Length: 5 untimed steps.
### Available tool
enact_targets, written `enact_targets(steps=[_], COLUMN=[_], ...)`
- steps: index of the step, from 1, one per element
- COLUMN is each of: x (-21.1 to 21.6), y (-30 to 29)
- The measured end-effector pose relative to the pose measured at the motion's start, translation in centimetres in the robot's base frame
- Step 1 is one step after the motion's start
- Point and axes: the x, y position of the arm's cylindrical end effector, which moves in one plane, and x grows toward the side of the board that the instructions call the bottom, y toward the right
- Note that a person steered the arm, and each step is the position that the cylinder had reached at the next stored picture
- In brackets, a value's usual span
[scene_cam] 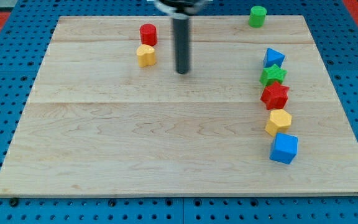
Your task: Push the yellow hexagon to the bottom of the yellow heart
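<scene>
The yellow hexagon (278, 121) lies at the view's right, in a column of blocks, between a red star (275, 95) above it and a blue cube (284, 148) below it. The yellow heart (146, 55) lies at the upper left, just below a red cylinder-like block (148, 33). My tip (182, 71) is moving low over the board to the right of the yellow heart, with a gap between them. It is far to the left of the yellow hexagon.
A green star (273, 75) and a blue triangle (273, 58) top the right column. A green cylinder-like block (257, 15) sits at the board's top edge. The wooden board (135, 149) lies on a blue pegboard.
</scene>
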Motion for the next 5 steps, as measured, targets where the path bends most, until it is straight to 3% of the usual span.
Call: enact_targets(steps=[2,3,4,5], x=[17.6,22.8,21.1,16.3], y=[6.2,14.9,24.6,23.0])
